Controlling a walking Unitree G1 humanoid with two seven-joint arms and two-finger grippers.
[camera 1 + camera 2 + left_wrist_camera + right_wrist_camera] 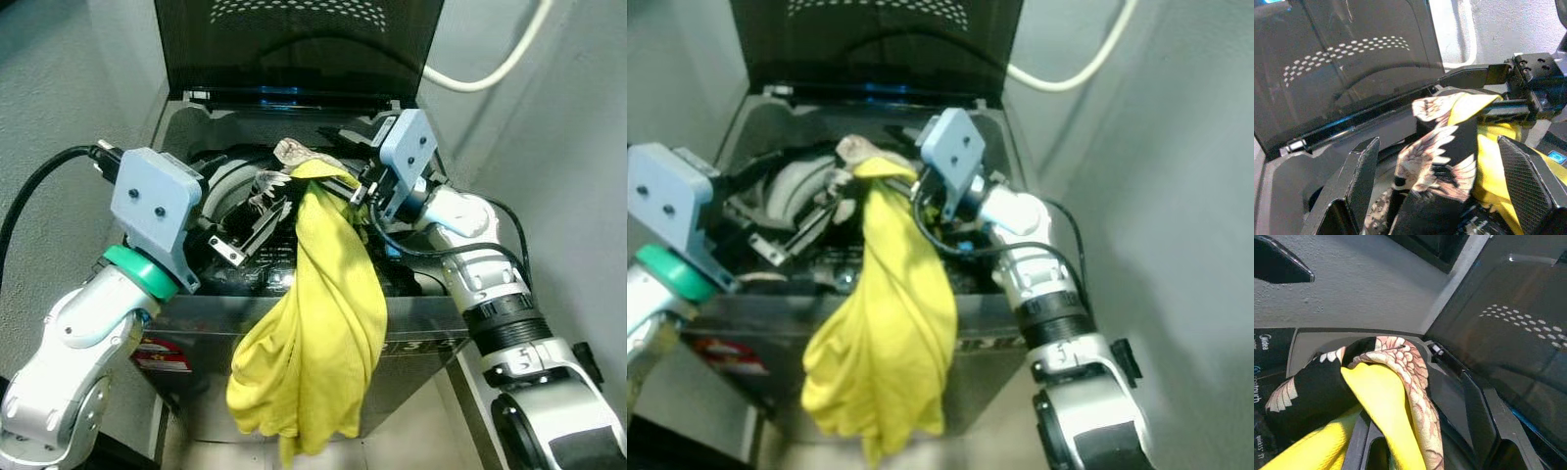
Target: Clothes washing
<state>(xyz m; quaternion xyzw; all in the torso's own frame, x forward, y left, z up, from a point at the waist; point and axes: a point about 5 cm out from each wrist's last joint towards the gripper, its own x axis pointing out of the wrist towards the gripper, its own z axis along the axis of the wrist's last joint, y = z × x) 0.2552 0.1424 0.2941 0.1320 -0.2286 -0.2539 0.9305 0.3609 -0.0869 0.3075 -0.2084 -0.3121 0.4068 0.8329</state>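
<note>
Right gripper (pixel 355 188), on the silver right arm (pixel 490 284), is open, with the top of a bright yellow cloth garment (pixel 318 323) draped over one of its fingers above the open tub of the dark grey top-loading washing machine (pixel 411 318). Lying loose by the open fingers is a black fabric printed with pale pink-and-white wing patterns (pixel 1437 161); it folds over the yellow cloth and trails down toward the tub. From the finger the yellow garment hangs forward over the machine's front wall, its bunched lower end dangling in front of the machine's face.

Left gripper (pixel 257 217), on the left arm (pixel 73 362), reaches over the tub from the machine's left side. Its 2 black fingers (pixel 1525 181) stand spread apart, 1 on either side of the patterned fabric and yellow cloth, not pressing them.

The machine's dark tinted lid (pixel 294 44) stands raised at the back. A white hose (pixel 490 69) curves across the grey wall (pixel 578 147) behind the right arm.
</note>
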